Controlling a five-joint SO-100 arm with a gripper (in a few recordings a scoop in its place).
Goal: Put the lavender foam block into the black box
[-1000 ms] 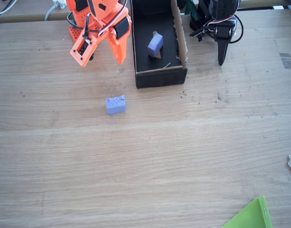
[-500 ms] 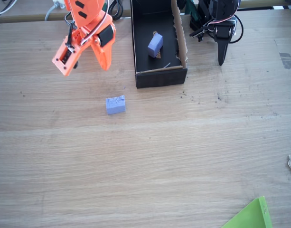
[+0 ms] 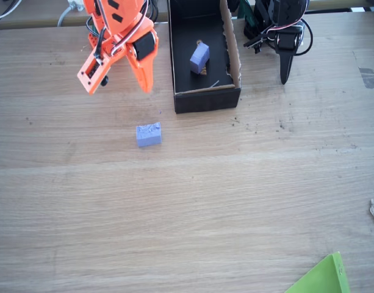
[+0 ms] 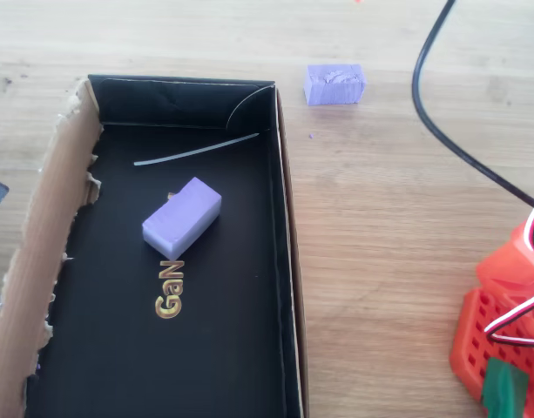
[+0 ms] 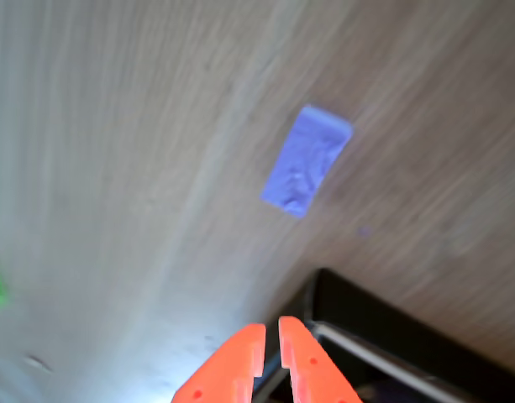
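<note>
Wooden table [image 3: 235,201] seen from above, with an orange robot gripper [image 3: 116,76] raised near the top left of the fixed view. Fingers spread well apart there, though close together, nearly touching, in the wrist view [image 5: 272,348]; probably an effect of angle, so true opening hard to tell. Nothing held either way.

Lavender foam block [image 3: 149,135] lying alone on bare wood, below the gripper in the fixed view and well apart from it, rough top face up. Also visible in the overhead view [image 4: 334,84], just beyond the box corner, and in the wrist view [image 5: 307,170], ahead of the fingertips.

Black box [image 3: 203,99] standing to the right of the gripper in the fixed view, open top, raw tan cardboard along one long wall. Already inside, a smoother lavender block [image 4: 182,218] resting on the black floor.

Step in hand, by judgement: approach, before any grasp. Next move calling for a descent toward the block on the table, fingers straddling it, then a close, a lift and a carry over the low wall.
</note>
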